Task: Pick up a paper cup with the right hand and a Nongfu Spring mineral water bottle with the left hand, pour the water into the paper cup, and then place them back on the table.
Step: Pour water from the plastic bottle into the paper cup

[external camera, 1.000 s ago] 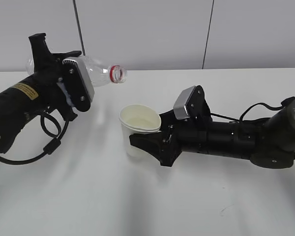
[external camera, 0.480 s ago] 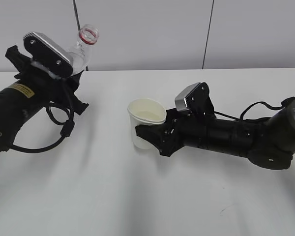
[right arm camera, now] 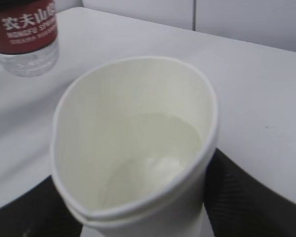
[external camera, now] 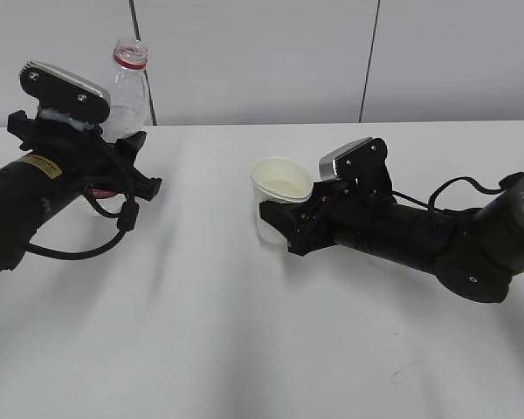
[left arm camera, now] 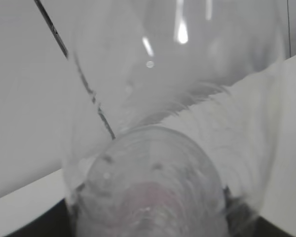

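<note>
My left gripper [external camera: 122,161] is shut on the clear Nongfu Spring bottle [external camera: 127,92], which stands upright at the far left with its red neck ring and open mouth on top. Its body [left arm camera: 177,98] fills the left wrist view. Its red label [right arm camera: 25,22] and base show in the right wrist view, at the top left. My right gripper [external camera: 275,218] is shut on the white paper cup [external camera: 281,188], squeezing its rim oval. The cup [right arm camera: 138,148] holds a little clear water [right arm camera: 158,143]. I cannot tell whether the cup touches the table.
A grey wall with dark vertical seams [external camera: 367,61] runs behind the table's far edge. The left arm's black cable [external camera: 87,249] loops onto the table. The right arm [external camera: 437,240] lies low across the right side.
The left gripper has turned the bottle from tilted over the cup to upright and drawn it back left and down. The right gripper has carried the cup right and away.
</note>
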